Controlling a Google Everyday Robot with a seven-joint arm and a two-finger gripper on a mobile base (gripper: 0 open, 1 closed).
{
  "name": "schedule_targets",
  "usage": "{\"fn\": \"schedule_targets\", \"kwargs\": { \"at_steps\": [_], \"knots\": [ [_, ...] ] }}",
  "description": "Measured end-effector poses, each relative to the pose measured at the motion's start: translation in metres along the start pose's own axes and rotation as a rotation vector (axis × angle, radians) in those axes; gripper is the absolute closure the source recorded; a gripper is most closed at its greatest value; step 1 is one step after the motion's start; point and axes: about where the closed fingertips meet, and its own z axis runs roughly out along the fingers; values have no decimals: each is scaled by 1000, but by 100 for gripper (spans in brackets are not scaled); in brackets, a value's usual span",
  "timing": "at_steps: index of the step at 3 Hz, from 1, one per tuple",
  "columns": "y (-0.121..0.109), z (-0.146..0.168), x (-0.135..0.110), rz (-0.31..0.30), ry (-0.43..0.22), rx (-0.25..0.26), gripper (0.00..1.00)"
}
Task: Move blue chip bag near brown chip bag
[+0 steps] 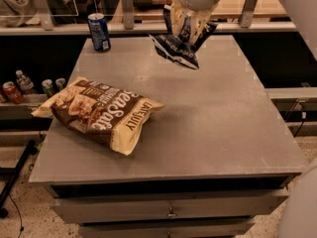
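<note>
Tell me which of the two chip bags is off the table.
The small blue chip bag: it hangs from the end effector above the table at its far side, while the big brown chip bag lies flat on it.

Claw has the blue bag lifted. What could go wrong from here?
The claw, over the far side of the table, pinches only the middle of the blue chip bag, which dangles; it might slip out.
Swinging left, it could clip the blue soda can or land on the brown chip bag, not beside it.
</note>
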Motion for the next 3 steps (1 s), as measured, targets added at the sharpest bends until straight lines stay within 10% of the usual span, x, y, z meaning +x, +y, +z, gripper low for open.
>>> {"fn": "schedule_targets", "kwargs": {
  "at_steps": [3],
  "knots": [
    [-39, 0, -62, -160, -160, 104, 38]
  ]
}}
